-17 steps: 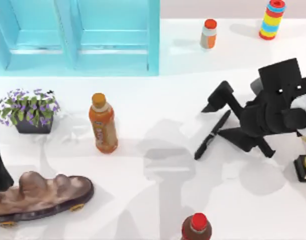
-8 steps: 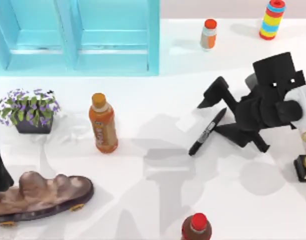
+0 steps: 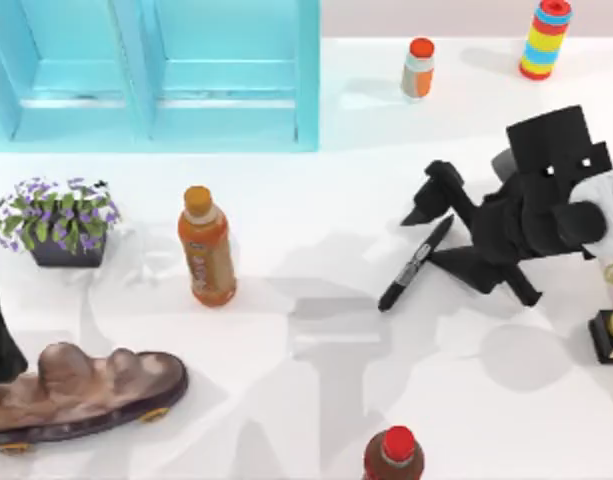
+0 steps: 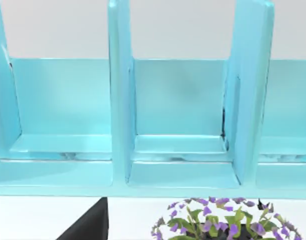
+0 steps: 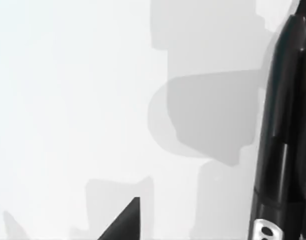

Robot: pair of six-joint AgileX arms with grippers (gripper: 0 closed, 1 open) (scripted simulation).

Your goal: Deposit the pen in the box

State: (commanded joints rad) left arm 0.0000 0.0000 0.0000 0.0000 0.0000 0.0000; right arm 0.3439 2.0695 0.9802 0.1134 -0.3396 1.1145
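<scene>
Open surface (image 3: 316, 200) between pen (image 3: 414, 264) and blue box (image 3: 151, 75); orange bottle (image 3: 207, 247) stands left of that corridor.

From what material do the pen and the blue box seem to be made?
The pen, lying between the right gripper's open fingers, looks like glossy black plastic: the right wrist view shows pale highlights along its barrel. The box looks like smooth turquoise plastic or painted wood; its walls have a soft sheen, so I cannot tell which.

Pen (image 3: 416, 263) and right pincer (image 3: 441, 235) now farther from the table's near edge, slightly leftward.
</scene>
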